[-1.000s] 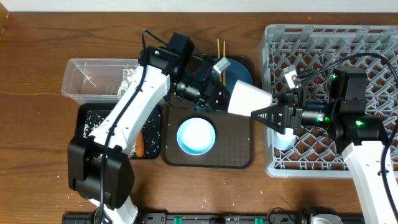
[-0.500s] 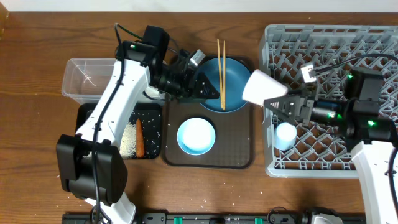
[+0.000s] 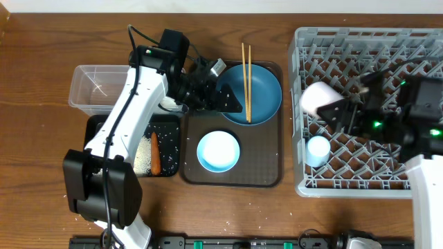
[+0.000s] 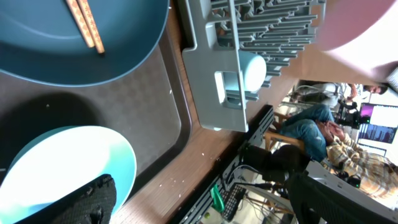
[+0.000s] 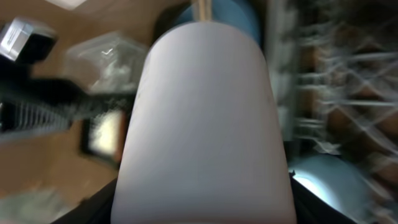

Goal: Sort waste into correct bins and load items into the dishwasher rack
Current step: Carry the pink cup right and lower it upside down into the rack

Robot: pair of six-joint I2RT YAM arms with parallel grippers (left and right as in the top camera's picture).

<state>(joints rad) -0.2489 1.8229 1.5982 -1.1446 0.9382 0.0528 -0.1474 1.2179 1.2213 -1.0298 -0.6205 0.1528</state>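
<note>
- Overhead: the right gripper (image 3: 332, 108) clamps the one pale pink cup (image 3: 315, 97) above the left edge of the dishwasher rack (image 3: 360, 38), at the right of the frame.
- The left gripper (image 3: 225, 99) is spread and empty at the left rim of the one blue plate (image 3: 266, 93).
- Two chopsticks (image 3: 246, 76) lie across the plate, just right of it.
- One white-blue bowl (image 3: 218, 151) sits below.
- One light blue cup (image 3: 318, 149) is in the rack.
- One carrot (image 3: 155, 155) lies lower left.

Chopsticks (image 3: 246, 76) on plate (image 3: 266, 97), bowl (image 3: 219, 151) before it, both on serving tray (image 3: 263, 166); rack (image 3: 346, 41) right, cup (image 3: 318, 149) inside

Table (image 3: 41, 76): rack (image 3: 346, 38), serving tray (image 3: 263, 162), tub (image 3: 93, 90), bin (image 3: 169, 155)
</note>
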